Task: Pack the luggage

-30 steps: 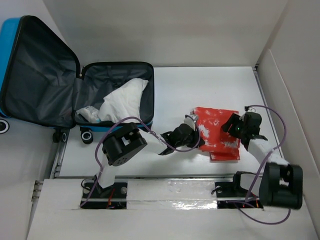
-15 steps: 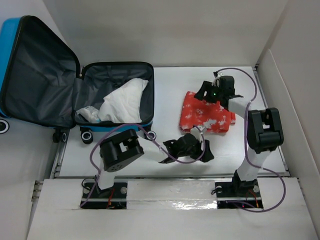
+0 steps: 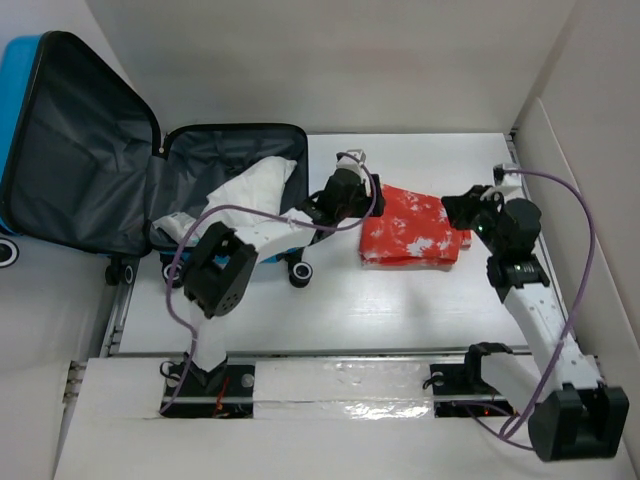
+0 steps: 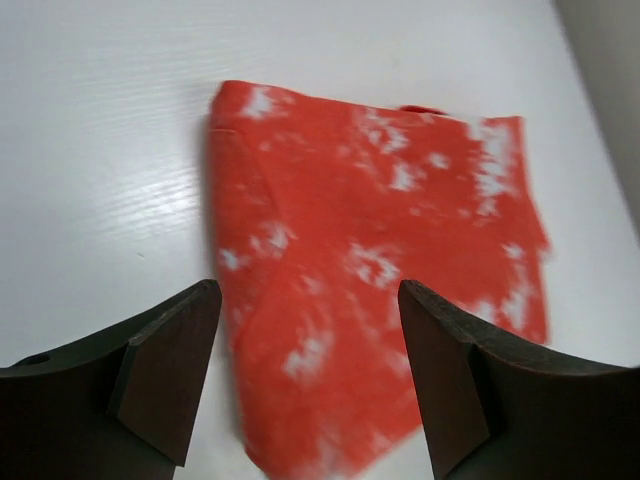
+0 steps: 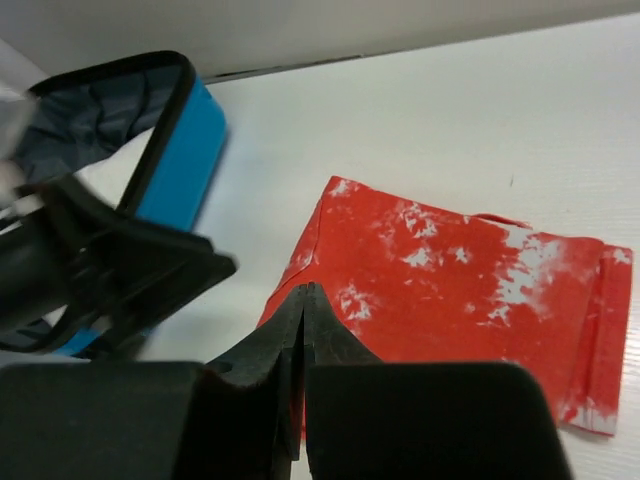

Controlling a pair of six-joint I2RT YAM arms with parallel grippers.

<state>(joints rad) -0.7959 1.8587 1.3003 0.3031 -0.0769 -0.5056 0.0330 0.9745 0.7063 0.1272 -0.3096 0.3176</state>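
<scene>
1. The luggage (image 3: 80,150) sits open at the far-left corner of the table (image 3: 400,310). Its lid is swung out to the left and the packing half faces straight up, so items can drop in from above.
2. Its long axis runs near-to-far. The wheels point back toward the arms, and the hinge lies along that same line.
3. A white cloth (image 3: 245,200) is already bunched inside the packing half, with black lining showing around it.
4. A folded red cloth (image 3: 410,228) lies flat on the table just right of the luggage, between the two arms. It looks like the next thing to pack.
5. The left tool (image 4: 305,340) hangs over the cloth's luggage-side edge. Its fingers are spread wide with nothing between them, which looks like lining up for a grab.
6. The right tool (image 5: 303,300) is at the opposite edge with its fingers pressed together. From this angle I can tell they don't nip a fold but merely hover above the cloth.
7. With a tool at each end, the cloth could be lifted level and kept folded for the short carry left.
</scene>
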